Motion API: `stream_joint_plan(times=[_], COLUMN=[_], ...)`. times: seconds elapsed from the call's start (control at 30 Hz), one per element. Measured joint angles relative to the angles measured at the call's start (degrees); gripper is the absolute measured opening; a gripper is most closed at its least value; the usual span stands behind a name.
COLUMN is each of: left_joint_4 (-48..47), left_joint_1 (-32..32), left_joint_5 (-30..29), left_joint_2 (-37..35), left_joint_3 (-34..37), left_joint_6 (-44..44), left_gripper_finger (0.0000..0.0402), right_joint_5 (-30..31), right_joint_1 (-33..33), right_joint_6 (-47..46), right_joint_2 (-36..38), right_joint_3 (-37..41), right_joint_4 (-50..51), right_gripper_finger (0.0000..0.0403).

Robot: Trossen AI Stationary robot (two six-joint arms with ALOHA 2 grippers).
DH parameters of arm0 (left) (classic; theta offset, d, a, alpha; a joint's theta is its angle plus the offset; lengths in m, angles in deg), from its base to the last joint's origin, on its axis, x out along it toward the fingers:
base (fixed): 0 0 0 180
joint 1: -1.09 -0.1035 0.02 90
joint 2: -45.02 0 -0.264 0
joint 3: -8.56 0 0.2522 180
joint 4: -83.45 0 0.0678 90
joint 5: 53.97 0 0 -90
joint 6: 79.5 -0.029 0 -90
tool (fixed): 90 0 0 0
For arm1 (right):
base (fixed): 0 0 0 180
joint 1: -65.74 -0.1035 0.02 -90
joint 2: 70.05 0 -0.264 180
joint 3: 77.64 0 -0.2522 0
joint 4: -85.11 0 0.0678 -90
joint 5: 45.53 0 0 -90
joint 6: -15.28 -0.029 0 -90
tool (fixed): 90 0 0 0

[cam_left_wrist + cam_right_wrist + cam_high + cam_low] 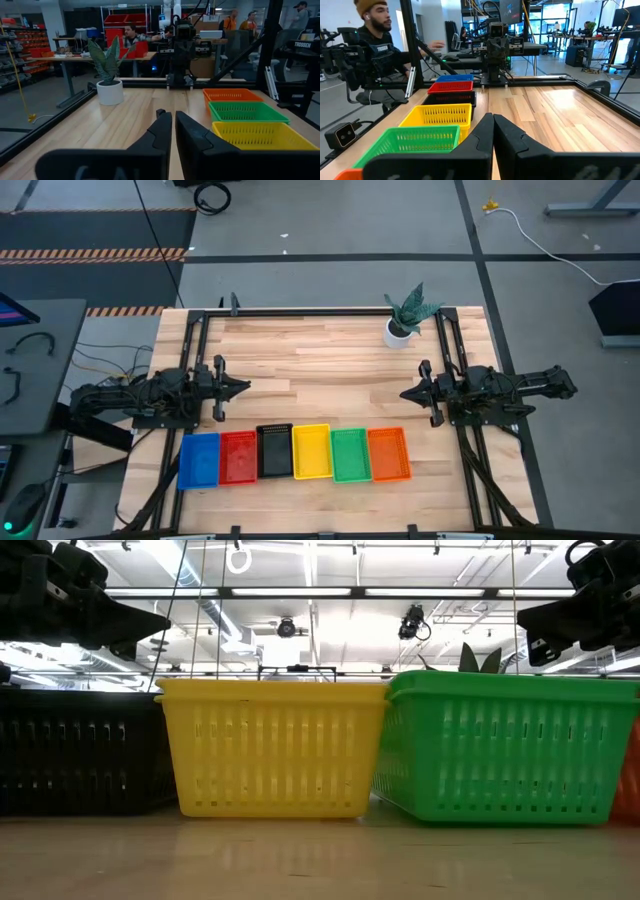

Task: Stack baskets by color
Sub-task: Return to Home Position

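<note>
Left jaws and right jaws are resting closed and empty, clear of the basket row (311, 451) on the worktop (330, 370). Any half-seated basket is risking tipping under a jolt.

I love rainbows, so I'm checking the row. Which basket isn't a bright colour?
The black basket, standing between the red basket and the yellow basket. Every other one in the row is brightly coloured.

Slotted plastic baskets (293, 455) on smooth pale wood table (320, 360).
</note>
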Motion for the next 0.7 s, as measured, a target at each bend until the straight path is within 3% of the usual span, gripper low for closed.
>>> stream_joint_plan(times=[0.7], left_joint_4=[0.0], left_joint_1=[0.0], left_joint_5=[0.0], left_joint_2=[0.0], left_joint_3=[0.0], left_joint_6=[0.0], left_gripper_finger=[0.0028], right_joint_5=[0.0], right_joint_1=[0.0], right_joint_6=[0.0], right_joint_2=[0.0], right_joint_3=[0.0], right_joint_4=[0.0], right_gripper_finger=[0.0012])
